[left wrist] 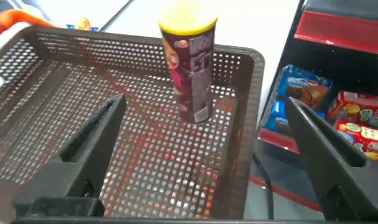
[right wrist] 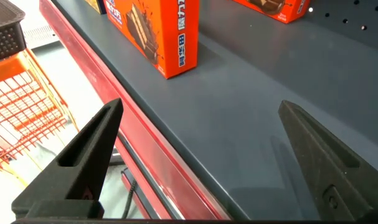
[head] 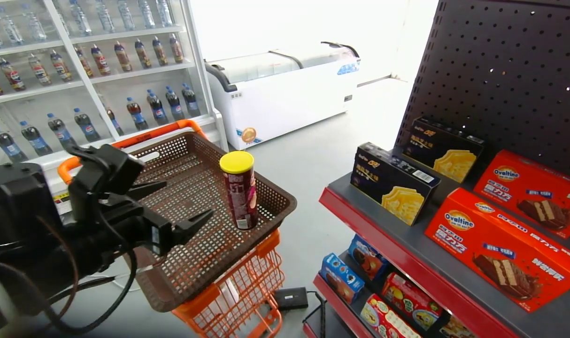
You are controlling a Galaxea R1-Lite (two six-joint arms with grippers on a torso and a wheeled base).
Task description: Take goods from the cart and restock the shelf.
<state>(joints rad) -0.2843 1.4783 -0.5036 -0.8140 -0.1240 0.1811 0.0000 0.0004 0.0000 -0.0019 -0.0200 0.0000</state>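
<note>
Brown perforated plastic basket (head: 210, 253): one upright yellow-lidded maroon can (head: 240, 190) near its right edge. Your left gripper (head: 188, 199) and right gripper (right wrist: 201, 106) stand spread. Orange cartons (head: 501, 244) on grey shelf (head: 346, 192).

open basket floor (head: 186, 188) round the upright can (head: 241, 192) — bare shelf (right wrist: 257, 124) beside the orange box (right wrist: 156, 31)

Head looks down, left wrist near cart (left wrist: 245, 124), right wrist near shelf (right wrist: 251, 124)
</note>
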